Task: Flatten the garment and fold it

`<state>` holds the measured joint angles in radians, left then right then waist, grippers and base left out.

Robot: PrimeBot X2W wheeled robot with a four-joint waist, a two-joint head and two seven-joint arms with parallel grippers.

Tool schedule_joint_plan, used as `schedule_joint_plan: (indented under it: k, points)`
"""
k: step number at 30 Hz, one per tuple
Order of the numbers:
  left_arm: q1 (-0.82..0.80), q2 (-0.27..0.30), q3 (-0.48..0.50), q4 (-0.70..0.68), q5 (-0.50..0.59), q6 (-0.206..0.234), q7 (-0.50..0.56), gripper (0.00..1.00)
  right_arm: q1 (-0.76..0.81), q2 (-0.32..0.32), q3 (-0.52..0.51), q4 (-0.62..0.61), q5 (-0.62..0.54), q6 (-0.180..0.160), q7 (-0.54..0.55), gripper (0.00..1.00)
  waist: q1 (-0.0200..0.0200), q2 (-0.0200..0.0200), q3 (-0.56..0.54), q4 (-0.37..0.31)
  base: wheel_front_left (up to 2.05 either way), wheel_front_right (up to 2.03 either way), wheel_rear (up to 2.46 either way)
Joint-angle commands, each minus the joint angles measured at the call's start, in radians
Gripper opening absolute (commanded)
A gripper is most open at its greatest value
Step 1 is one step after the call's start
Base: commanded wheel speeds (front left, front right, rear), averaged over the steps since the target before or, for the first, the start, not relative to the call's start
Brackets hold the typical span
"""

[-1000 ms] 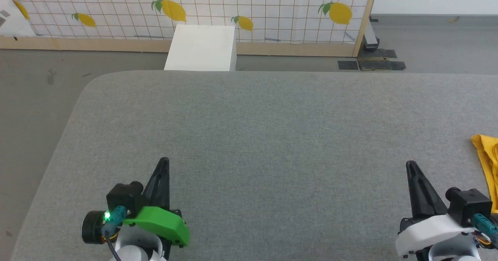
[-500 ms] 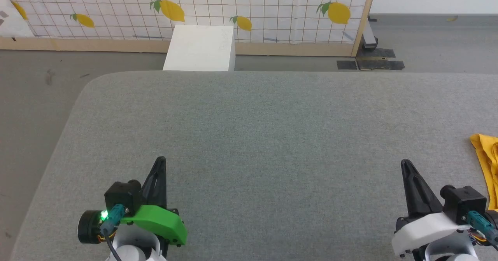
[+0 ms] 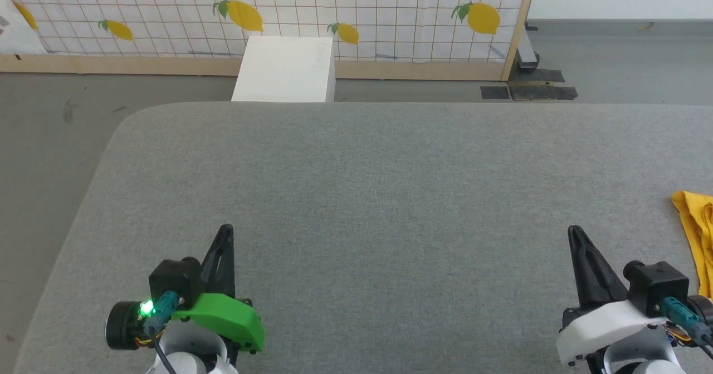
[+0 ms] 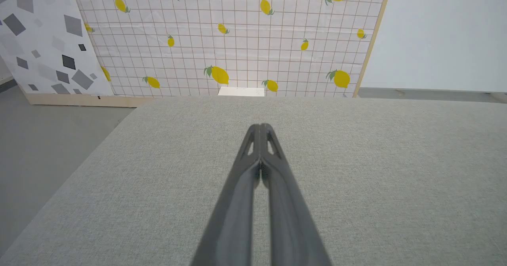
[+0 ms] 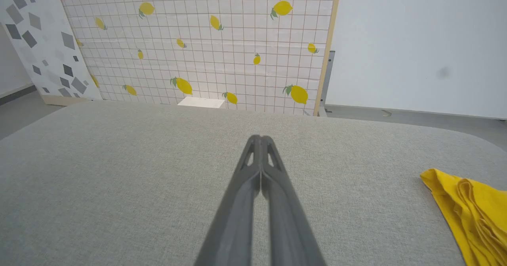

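Observation:
The garment (image 3: 697,234) is a bright yellow cloth lying rumpled at the right edge of the grey table (image 3: 379,195); it runs out of the head view there. In the right wrist view the garment (image 5: 471,210) lies to the lower right with several folds showing. My right gripper (image 3: 574,232) is shut and empty, hovering just left of the garment and apart from it; its fingertips (image 5: 260,139) press together. My left gripper (image 3: 225,230) is shut and empty at the lower left, far from the cloth, its fingers (image 4: 260,128) closed over bare table.
A white box (image 3: 285,70) stands on the floor behind the table's far edge. Behind it runs a lemon-print grid panel (image 3: 334,11) with a wooden base. The table's rounded left corner (image 3: 120,129) drops to grey floor.
The whole head view has shifted slightly, so the camera moved. Both grippers stay shut and show no clear motion of their own.

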<state>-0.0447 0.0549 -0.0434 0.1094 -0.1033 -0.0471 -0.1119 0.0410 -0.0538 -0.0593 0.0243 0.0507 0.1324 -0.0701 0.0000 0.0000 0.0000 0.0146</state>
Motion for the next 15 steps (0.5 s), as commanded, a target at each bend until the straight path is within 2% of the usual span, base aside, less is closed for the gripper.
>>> schedule_joint_plan:
  k: [1, 15]
  points:
    - [0.016, -0.003, 0.005, -0.009, 0.012, 0.008, 0.008, 0.0, -0.015, 0.002, 0.005, -0.006, -0.011, -0.001, 0.006, 0.0, 0.0, 0.0, 0.0, 0.0, 0.0, 0.0, 0.0]
    - [0.023, -0.003, 0.016, -0.036, 0.036, 0.019, 0.036, 0.0, -0.022, 0.002, 0.02, -0.011, -0.022, -0.001, 0.023, 0.0, 0.0, 0.0, 0.0, -0.004, 0.0, 0.0, 0.0]
